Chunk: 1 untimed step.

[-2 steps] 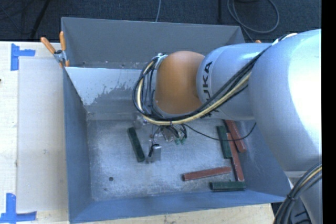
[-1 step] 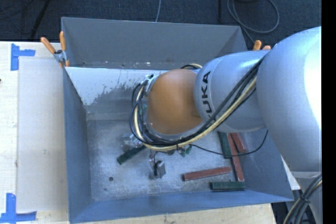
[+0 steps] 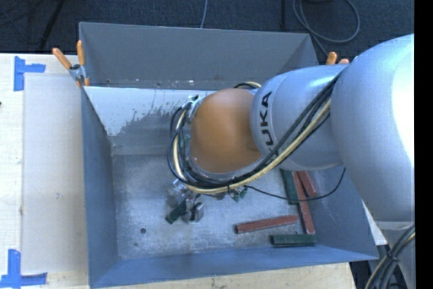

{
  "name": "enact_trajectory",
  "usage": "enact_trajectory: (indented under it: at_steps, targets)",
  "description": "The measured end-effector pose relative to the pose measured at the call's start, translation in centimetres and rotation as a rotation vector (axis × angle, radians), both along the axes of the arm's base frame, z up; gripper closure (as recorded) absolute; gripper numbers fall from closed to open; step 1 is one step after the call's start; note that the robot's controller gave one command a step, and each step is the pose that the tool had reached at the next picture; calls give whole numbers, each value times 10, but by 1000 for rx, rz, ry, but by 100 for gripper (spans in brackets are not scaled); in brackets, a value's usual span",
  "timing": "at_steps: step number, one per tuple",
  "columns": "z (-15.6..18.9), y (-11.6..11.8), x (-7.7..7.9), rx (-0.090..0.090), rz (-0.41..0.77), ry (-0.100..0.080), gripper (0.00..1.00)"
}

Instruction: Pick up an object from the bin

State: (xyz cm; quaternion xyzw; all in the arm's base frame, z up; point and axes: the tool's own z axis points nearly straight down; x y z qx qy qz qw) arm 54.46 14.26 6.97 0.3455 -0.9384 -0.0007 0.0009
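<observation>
My gripper (image 3: 185,202) is low over the bin floor, left of the middle, mostly hidden under the arm's orange cover. A small dark green piece (image 3: 175,215) lies right at its lower tip, touching or very close to it. I cannot tell whether the piece is held. A red-brown flat bar (image 3: 266,224) lies on the floor to the right of the gripper, well apart from it.
A dark green bar (image 3: 292,239) lies by the front right wall. A red-brown bar (image 3: 306,202) and a dark green bar (image 3: 290,187) lie side by side near the right wall, partly under the arm. The arm covers the bin's middle and right.
</observation>
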Motion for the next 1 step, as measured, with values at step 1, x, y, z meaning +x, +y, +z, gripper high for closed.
enact_trajectory:
  at_steps: [1]
  targets:
    - [182,-2,-17,2,-53,-10,100]
